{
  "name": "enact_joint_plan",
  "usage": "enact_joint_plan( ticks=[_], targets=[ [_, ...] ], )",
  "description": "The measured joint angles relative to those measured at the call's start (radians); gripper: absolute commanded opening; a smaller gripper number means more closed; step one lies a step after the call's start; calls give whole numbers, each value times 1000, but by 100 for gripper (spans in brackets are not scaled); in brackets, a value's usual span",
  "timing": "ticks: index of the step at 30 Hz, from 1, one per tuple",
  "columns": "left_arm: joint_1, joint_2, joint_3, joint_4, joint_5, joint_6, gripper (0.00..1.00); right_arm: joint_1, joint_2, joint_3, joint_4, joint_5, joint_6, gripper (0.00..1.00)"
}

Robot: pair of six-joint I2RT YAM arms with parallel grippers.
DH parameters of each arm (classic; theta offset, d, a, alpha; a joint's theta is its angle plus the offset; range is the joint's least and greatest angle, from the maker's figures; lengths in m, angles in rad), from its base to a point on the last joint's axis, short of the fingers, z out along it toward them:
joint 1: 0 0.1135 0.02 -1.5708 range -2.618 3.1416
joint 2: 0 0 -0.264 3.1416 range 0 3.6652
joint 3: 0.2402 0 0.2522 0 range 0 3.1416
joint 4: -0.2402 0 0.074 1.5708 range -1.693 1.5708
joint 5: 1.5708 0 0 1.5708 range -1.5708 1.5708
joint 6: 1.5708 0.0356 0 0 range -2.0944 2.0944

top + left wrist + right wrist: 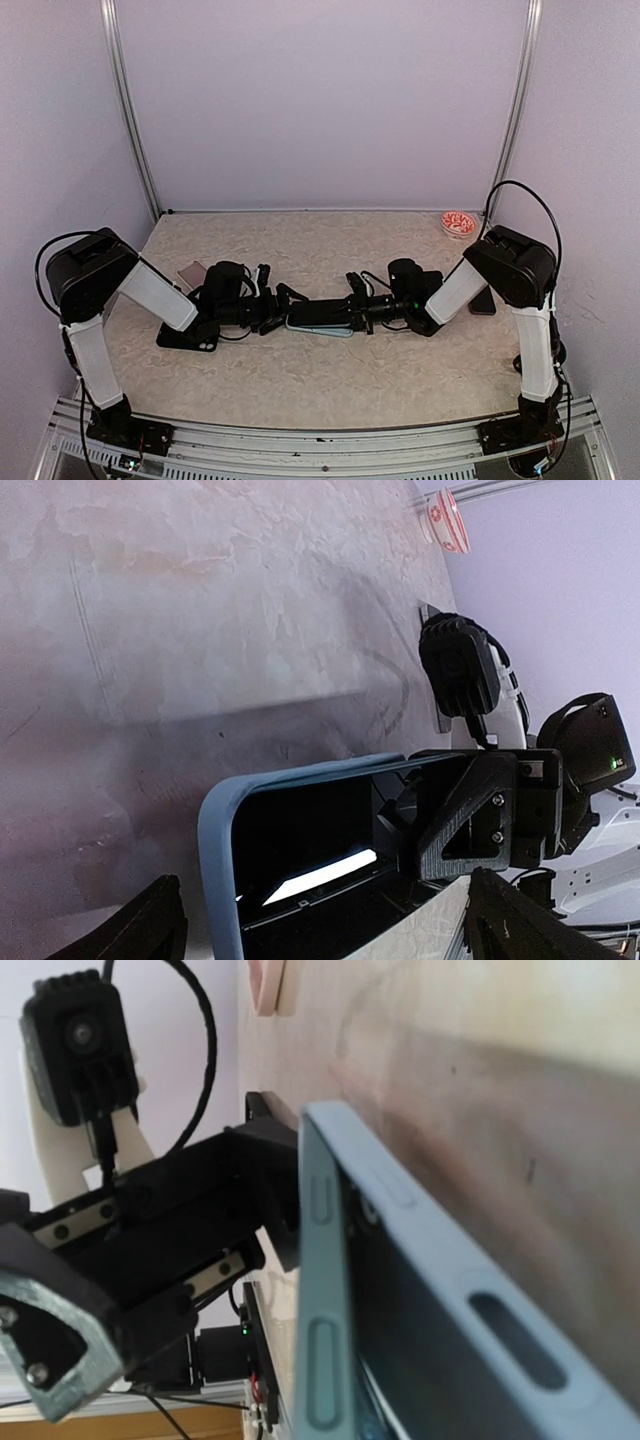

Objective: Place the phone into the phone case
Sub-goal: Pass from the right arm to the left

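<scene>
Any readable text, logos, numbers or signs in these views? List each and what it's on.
No text can be read in any view.
phone case: plain light blue rim, no logo or lettering showing.
dish: red and white pattern, too small to tell if it holds letters.
green light on the right arm: a lamp only, with no legible label beside it.

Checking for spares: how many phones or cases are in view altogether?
5: a blue case at centre with a black phone in it, a pink slab and a black one by the left arm, a dark one by the right arm. More may hide under the arms.
</scene>
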Motion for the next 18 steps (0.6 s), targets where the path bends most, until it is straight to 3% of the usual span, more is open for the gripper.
enact_joint_plan(
  ticks=[18],
  targets=[
    [0, 11, 5, -3, 55, -2, 80, 9, 16, 14, -10, -17, -19, 0]
  ],
)
